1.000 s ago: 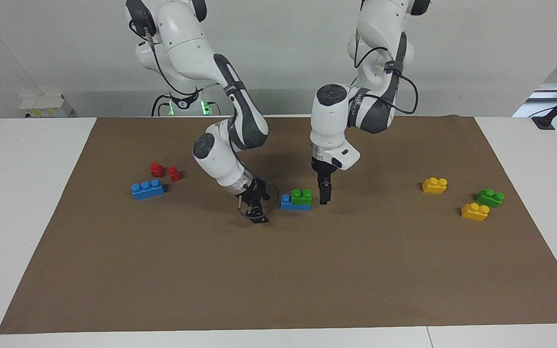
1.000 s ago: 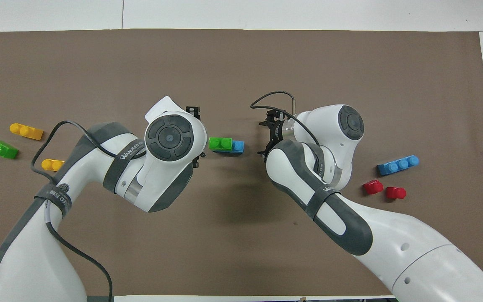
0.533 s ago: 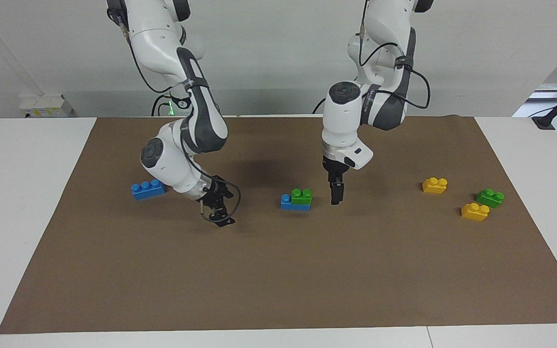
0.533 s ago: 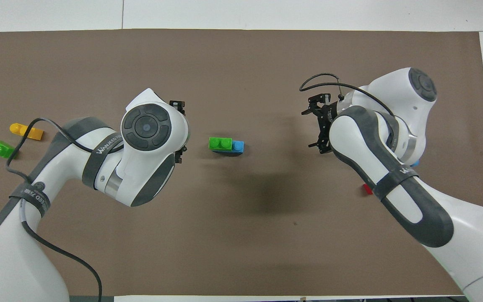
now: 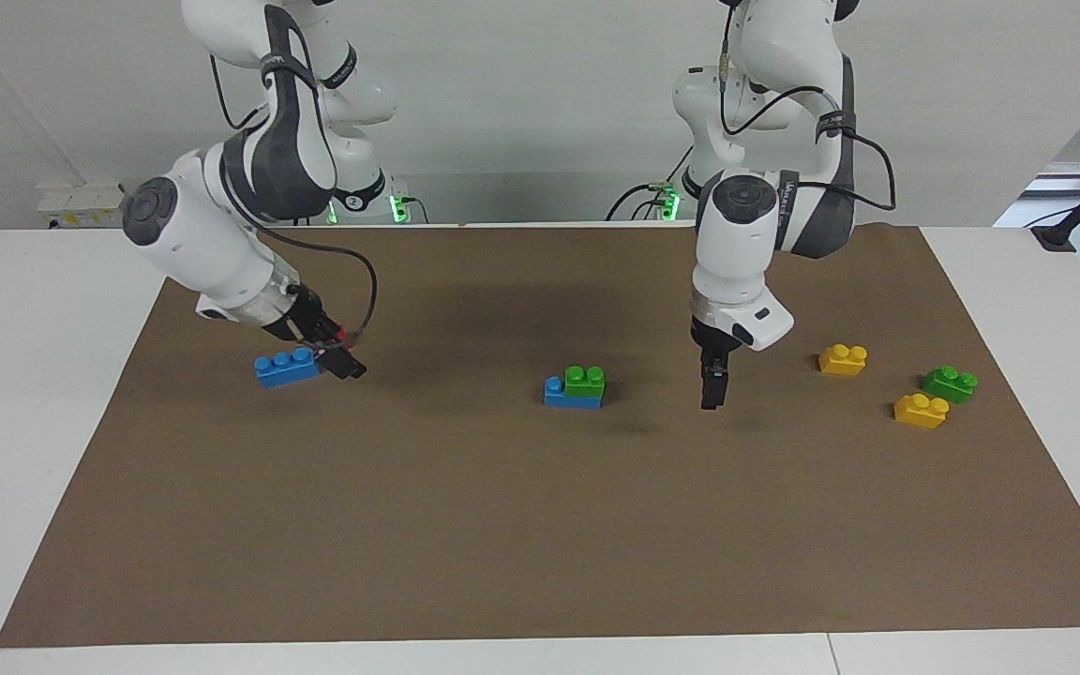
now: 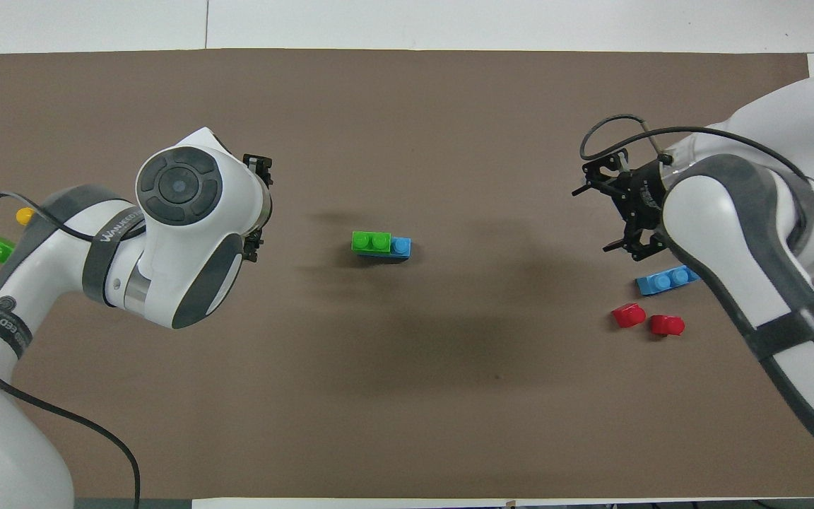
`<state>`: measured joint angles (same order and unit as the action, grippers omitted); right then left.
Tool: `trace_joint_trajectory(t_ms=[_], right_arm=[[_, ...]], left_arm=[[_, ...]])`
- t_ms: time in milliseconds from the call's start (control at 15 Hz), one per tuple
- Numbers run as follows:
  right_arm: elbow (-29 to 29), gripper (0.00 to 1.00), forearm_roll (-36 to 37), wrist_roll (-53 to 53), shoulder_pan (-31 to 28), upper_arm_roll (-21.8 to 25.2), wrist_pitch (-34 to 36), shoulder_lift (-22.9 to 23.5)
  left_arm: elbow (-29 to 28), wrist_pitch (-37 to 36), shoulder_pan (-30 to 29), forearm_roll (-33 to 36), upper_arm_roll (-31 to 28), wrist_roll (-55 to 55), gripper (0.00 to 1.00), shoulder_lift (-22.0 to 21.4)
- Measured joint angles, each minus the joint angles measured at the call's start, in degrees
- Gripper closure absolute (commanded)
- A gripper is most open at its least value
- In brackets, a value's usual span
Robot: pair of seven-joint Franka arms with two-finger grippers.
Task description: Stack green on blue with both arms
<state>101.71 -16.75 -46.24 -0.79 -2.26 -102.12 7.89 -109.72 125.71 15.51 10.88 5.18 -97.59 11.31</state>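
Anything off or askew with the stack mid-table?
Nothing damaged. The green brick sits on the blue brick shifted toward the left arm's end, leaving one blue stud bare; both grippers are clear of it.

The small green two-stud brick (image 5: 585, 380) and the blue three-stud brick (image 5: 561, 393) under it look like shiny smooth plastic. The brown table cover (image 5: 540, 525) is matt, kinda papery. The white robot arm shells (image 6: 188, 233) are glossy.

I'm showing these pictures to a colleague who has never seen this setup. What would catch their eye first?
Probably the green brick sitting on the blue brick alone in the middle of the brown mat, with neither gripper touching it. The two white arms stand apart to either side: the left gripper hangs over bare mat toward the yellow bricks, and the right gripper is over bare mat toward the second blue brick.
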Motion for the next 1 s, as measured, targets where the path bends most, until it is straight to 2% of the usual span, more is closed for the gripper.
trace_joint_trajectory(t_ms=[267, 533, 733, 1000], right_arm=[[-3.51, 0.0, 4.98, 14.14, -0.69, 0.02, 6.92, -4.93], [-5.11, 0.0, 10.52, 26.95, -0.7, -0.04, 11.74, -9.49], [-5.11, 0.0, 13.27, 34.97, -1.31, -0.01, 12.86, -10.41], [-5.09, 0.0, 16.04, 39.03, -2.6, 0.0, 13.26, -10.27]], left_arm=[[0.01, -2.88, -3.22, 0.01, -0.09, 13.21, 0.0, -0.46], [0.06, -5.38, -7.13, 0.03, -0.14, 31.76, 0.0, -2.45], [0.41, -7.43, -10.18, 0.04, -0.21, 47.75, 0.0, -4.67], [4.37, -13.61, -11.58, 0.04, -0.24, 59.77, 0.0, -5.29]])
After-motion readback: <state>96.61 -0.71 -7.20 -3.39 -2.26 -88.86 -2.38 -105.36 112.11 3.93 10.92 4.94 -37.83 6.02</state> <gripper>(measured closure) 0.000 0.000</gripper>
